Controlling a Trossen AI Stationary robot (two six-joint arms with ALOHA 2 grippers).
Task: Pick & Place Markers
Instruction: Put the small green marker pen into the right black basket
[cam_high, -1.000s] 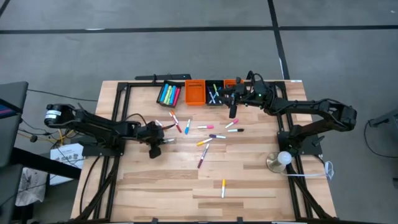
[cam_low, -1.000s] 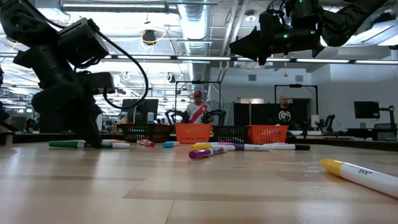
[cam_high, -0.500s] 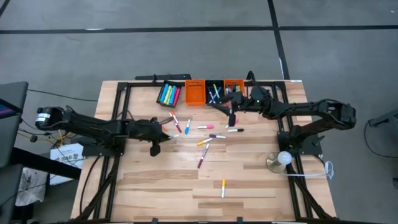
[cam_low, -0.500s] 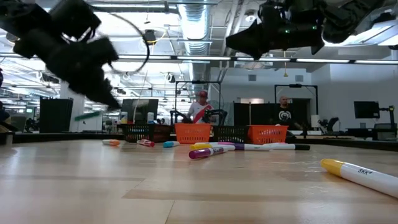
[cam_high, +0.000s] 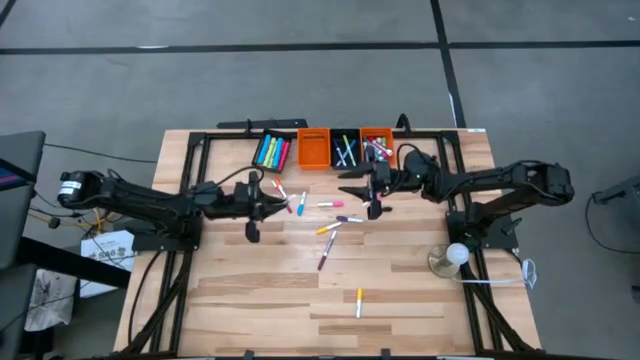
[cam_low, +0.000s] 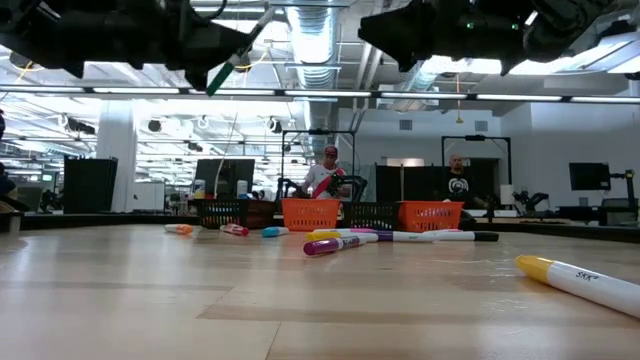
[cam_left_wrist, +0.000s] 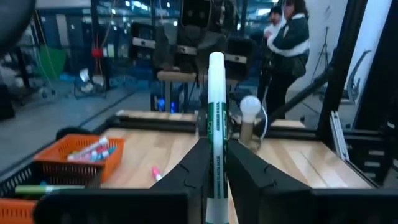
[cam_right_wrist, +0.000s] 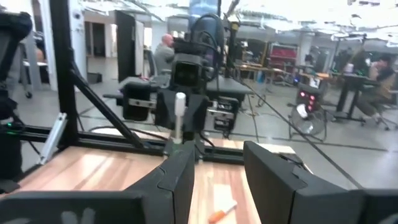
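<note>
Partway, I judge: the four bins (cam_high: 322, 148) at the table's (cam_high: 400, 300) far edge hold some markers, yet about ten markers (cam_high: 338, 219) lie loose on the wood just in front of the bins, and one yellow marker (cam_high: 359, 301) lies well apart toward the near edge. My left gripper (cam_left_wrist: 214, 163) pinches a green marker (cam_left_wrist: 215, 127), raised above the table near the bins. My right gripper (cam_right_wrist: 214, 162) hovers before the bins, fingers apart, empty. Beyond the pale plank table lies a lit workshop with people standing.

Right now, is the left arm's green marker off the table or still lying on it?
Off the table: the green-and-white marker stands clamped in the left gripper.
</note>
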